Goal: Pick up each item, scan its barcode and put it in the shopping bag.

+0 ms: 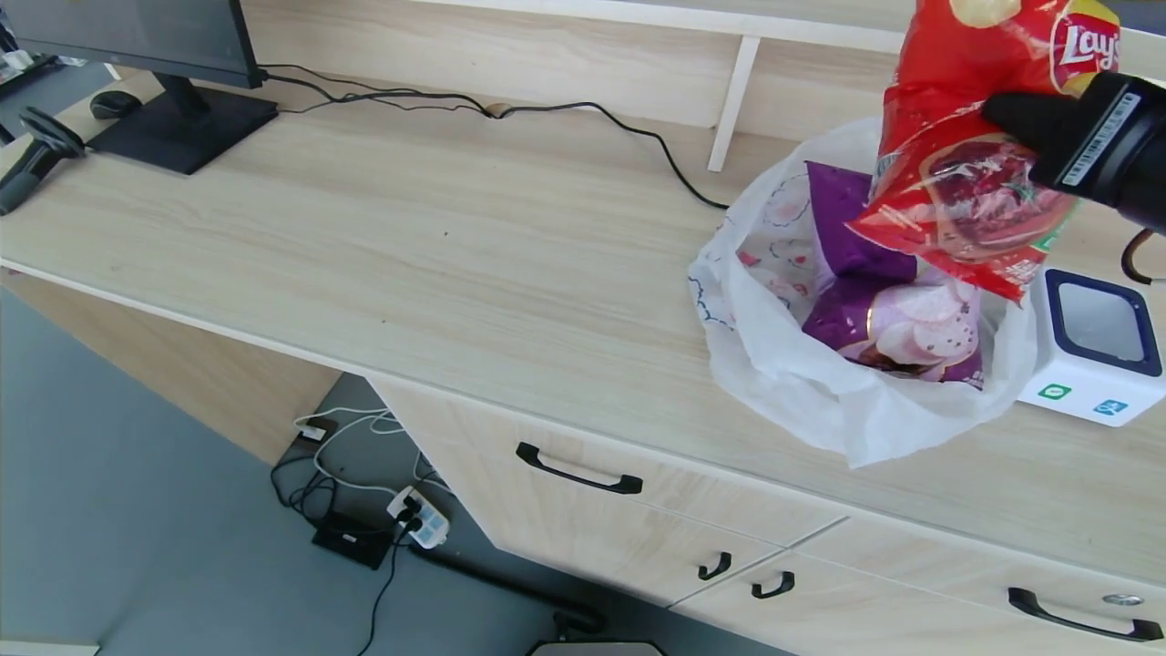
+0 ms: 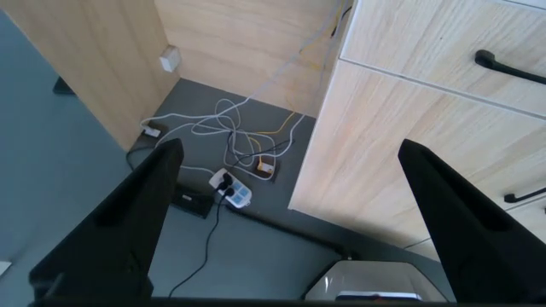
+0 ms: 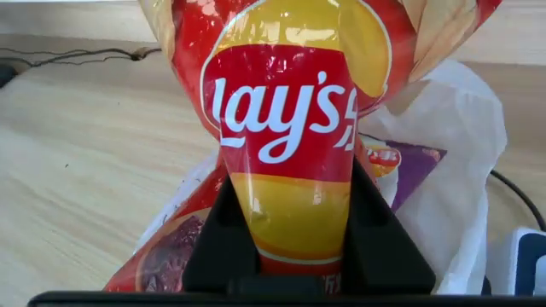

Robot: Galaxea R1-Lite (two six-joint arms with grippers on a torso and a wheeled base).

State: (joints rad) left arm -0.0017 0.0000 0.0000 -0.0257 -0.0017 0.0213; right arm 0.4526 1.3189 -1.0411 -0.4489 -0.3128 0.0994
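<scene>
My right gripper [image 1: 1011, 114] is shut on a red chip bag [image 1: 979, 155], holding it in the air above the white shopping bag [image 1: 783, 355] at the right of the counter. In the right wrist view the red chip bag [image 3: 290, 128] is pinched between the black fingers [image 3: 223, 226]. A purple snack bag [image 1: 874, 310] lies inside the shopping bag. The white barcode scanner box [image 1: 1098, 351] stands just right of the shopping bag. My left gripper [image 2: 290, 222] hangs open, low beside the cabinet, over the floor.
A monitor stand [image 1: 182, 123], a mouse [image 1: 114, 104] and a handheld scanner [image 1: 32, 155] sit at the counter's far left. A black cable [image 1: 583, 109] runs along the back. Drawers with black handles [image 1: 578, 474] are below; cables and a power strip [image 2: 230, 189] lie on the floor.
</scene>
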